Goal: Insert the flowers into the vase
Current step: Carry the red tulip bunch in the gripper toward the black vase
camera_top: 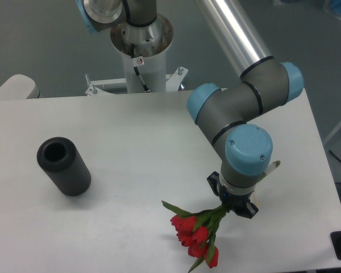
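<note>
The flowers (196, 234), a small bunch of red closed buds with green stems and leaves, hang in the air above the front of the white table (142, 148). Their stems run up into my gripper (233, 203), which sits directly over them at the front right, mostly hidden under the arm's wrist. The jaws look closed around the stems, and a stem end pokes out past the wrist at the upper right. The vase (63, 166), a dark grey-black cylinder with a round hole at its top, stands far off at the left side of the table.
The arm's base column (141, 51) rises at the back centre of the table. Its grey links with blue caps (247, 108) stretch across the right side. The table's front edge is close below the flowers.
</note>
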Robot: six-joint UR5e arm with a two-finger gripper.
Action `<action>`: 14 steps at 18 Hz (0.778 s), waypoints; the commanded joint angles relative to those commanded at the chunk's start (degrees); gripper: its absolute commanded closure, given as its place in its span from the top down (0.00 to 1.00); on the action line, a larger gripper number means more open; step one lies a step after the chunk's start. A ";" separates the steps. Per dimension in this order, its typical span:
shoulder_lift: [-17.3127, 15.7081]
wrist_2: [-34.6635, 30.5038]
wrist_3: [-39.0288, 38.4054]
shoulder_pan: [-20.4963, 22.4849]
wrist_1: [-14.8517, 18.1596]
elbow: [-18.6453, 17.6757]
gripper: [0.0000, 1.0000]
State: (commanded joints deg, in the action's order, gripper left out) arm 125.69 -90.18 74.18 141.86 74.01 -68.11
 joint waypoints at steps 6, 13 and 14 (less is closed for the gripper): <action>-1.67 6.32 -4.74 -1.31 -0.53 -1.50 0.11; -2.81 10.28 -11.68 -4.22 -3.60 -3.78 0.09; -2.90 11.33 -12.39 -4.22 -4.04 -4.13 0.09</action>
State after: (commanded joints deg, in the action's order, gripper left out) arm 122.78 -78.85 61.79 137.64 69.97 -72.24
